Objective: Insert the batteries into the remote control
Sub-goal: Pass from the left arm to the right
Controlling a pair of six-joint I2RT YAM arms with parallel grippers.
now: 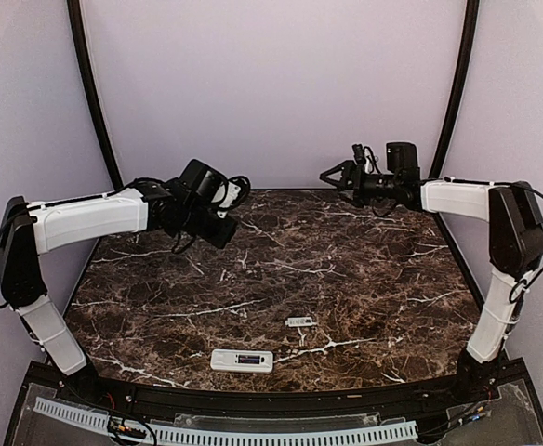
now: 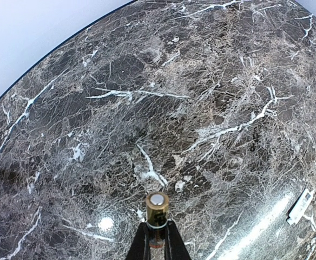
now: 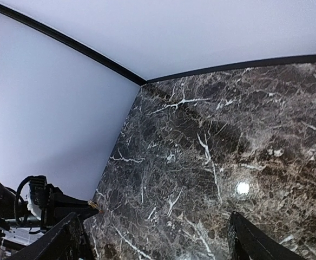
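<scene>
The white remote control (image 1: pixel 242 360) lies back up near the table's front edge, its dark recess showing with something bluish inside. My left gripper (image 1: pixel 227 232) hangs above the table's back left, far from the remote. In the left wrist view my left gripper (image 2: pixel 157 234) is shut on a small battery (image 2: pixel 157 208), gold and dark with a silver end, which sticks out past the fingertips. My right gripper (image 1: pixel 330 175) is raised at the back right. In the right wrist view its fingers (image 3: pixel 74 238) stand wide apart, the right gripper (image 3: pixel 160 241) open with nothing between them.
A small flat white cover piece (image 1: pixel 299 321) lies on the dark marble table (image 1: pixel 346 269) just behind and right of the remote; this cover piece (image 2: pixel 300 206) also shows in the left wrist view. The left arm's gripper (image 3: pixel 66 208) is visible in the right wrist view.
</scene>
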